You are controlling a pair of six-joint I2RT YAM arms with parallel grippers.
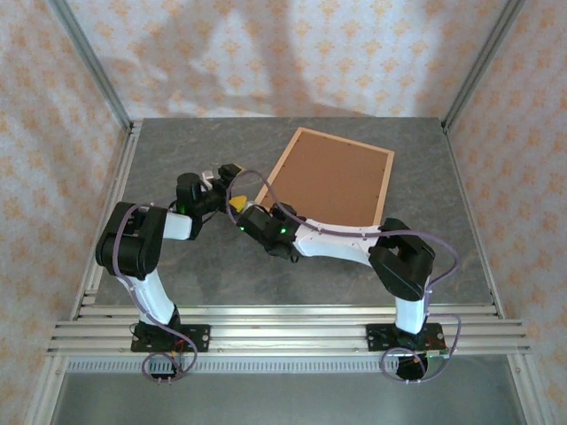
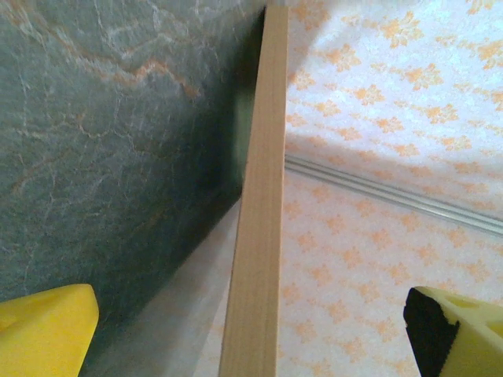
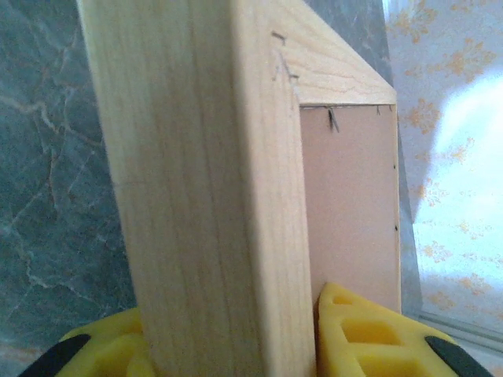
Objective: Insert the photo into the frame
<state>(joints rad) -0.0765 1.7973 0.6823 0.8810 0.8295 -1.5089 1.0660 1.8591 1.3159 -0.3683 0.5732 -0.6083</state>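
The frame (image 1: 386, 188) is a thin rectangle of light natural wood, back side up, with a brown board (image 1: 328, 177) filling it. It lies turned at an angle toward the far side of the grey table (image 1: 221, 274).

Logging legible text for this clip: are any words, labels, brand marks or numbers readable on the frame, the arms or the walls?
None can be read.
The frame: bare wood, no print.
The backing board: plain brown.
The wallpaper: floral pattern only.
The left arm and right arm: no legible marks.
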